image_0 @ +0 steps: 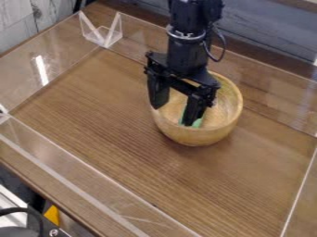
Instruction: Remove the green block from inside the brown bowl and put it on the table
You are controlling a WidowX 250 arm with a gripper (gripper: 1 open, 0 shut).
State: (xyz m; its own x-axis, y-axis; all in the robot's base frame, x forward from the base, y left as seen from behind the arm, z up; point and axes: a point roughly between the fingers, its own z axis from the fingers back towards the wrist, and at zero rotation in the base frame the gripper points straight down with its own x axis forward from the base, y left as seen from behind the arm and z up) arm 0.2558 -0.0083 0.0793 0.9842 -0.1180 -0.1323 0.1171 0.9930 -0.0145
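Just at the reaching stage, by the look of it — hand open wide over the brown bowl, one finger over the green block, the other at the bowl's left rim, no sign of a grip. Block partly hidden, lying inside the bowl, toward the far right corner of the bench from its middle. Left to do: close on it, lift past the rim, set down on bare wood, let go.

You're looking at a bowl of light wood, its grain smooth – and under it a table of darker brown wood, streaked with grain. The walls at its edge look like clear plastic, glossy where they catch light.
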